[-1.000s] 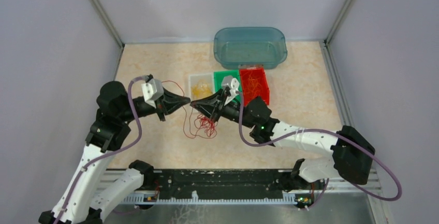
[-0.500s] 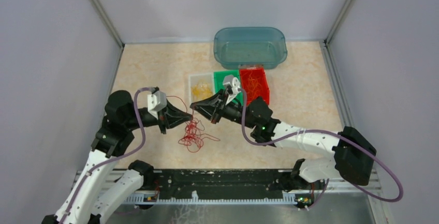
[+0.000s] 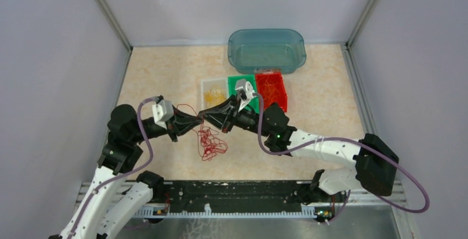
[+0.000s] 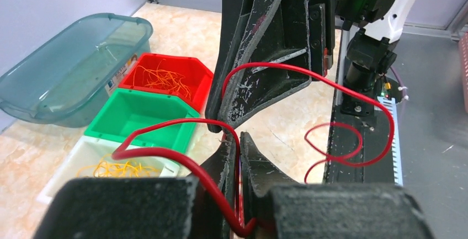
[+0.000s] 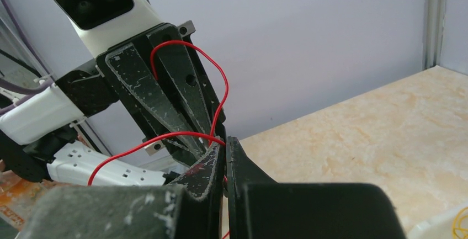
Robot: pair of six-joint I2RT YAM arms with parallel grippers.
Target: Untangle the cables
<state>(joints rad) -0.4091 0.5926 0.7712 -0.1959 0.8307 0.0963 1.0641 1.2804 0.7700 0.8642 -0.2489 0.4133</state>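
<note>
The cables are thin red wires. A loose clump (image 3: 211, 142) of them hangs and lies on the table just below both grippers. My left gripper (image 3: 200, 118) and right gripper (image 3: 203, 112) meet tip to tip above it. In the left wrist view the left gripper (image 4: 239, 135) shows only a hairline slit, with a red wire (image 4: 165, 153) running down it and looping away. In the right wrist view the right gripper (image 5: 225, 139) is shut on a red wire (image 5: 143, 142) at its tips. The left gripper's fingers (image 5: 165, 95) stand right behind.
Behind the grippers stand a white bin (image 3: 203, 93) with yellow wires, a green bin (image 3: 236, 80) and a red bin (image 3: 284, 93) with orange wires. A teal tub (image 3: 267, 31) sits at the back. Grey walls close in on three sides.
The left gripper dropped toward the near edge, then came back slightly, meeting the right gripper's tips again. The red clump shifted under them. The right arm barely moved.
</note>
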